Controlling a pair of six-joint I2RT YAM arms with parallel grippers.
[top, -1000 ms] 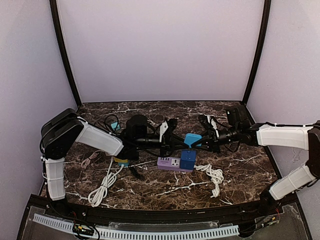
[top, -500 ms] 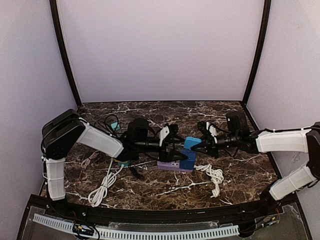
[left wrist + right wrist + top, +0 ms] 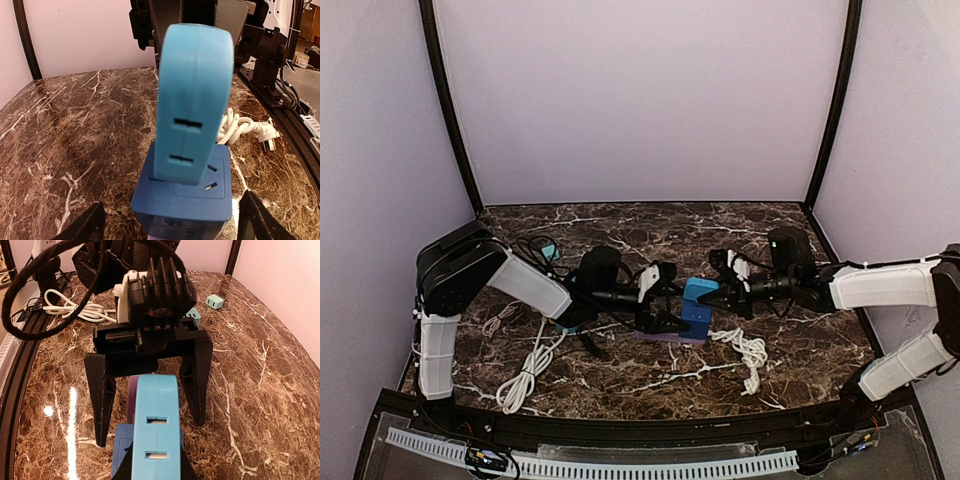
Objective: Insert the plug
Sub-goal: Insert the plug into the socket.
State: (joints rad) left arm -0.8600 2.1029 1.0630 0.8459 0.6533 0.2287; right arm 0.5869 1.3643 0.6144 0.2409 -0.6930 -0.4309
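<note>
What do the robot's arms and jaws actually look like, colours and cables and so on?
Both the left arm and right arm have smooth white shells on the long segments, with black joints and wrists. Black cables loop loosely off both. The jaws are black, flat and angular. Behind the left jaws sits a black ribbed housing with a white block beside it.
</note>
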